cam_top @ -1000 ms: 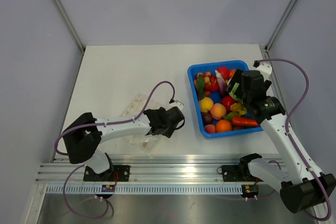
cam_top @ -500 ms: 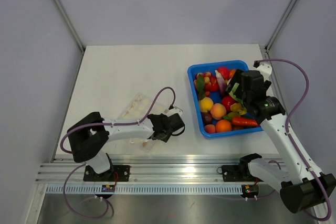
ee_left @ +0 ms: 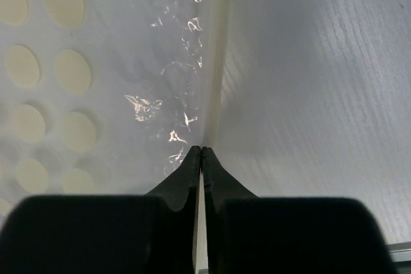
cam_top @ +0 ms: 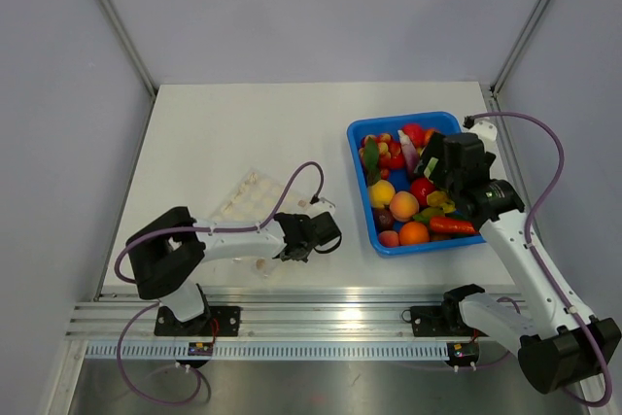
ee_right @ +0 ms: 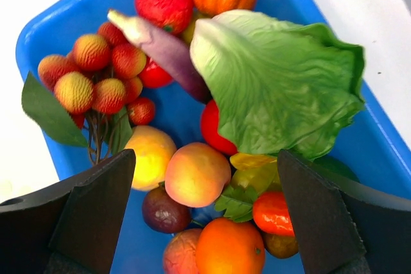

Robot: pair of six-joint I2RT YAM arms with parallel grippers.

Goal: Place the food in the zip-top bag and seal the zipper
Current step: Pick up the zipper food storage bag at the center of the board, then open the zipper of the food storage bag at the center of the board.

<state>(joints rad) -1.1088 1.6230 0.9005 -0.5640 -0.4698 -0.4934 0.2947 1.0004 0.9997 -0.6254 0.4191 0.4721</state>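
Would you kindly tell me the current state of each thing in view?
zip-top bag: flat on the table, no food visible inside.
left gripper: shut on the zip-top bag's edge.
right gripper: open, empty, above the food.
food: piled in the blue tray.

Clear dotted plastic zip-top bag (ee_left: 96,94): thin glossy film, crinkled, w/ bright glints; dots are flat cream print. White counter (ee_left: 321,94): matt, fine brushed grain. Left end effector (ee_left: 201,152): matt black plastic. Blue rectangular plastic tray (ee_right: 64,27): smooth, glossy. Green plastic lettuce leaf (ee_right: 276,81): veined, semi-matt. Red toy berry cluster (ee_right: 103,75): pebbly, rough. Round orange-pink toy peach (ee_right: 196,174): soft matt.
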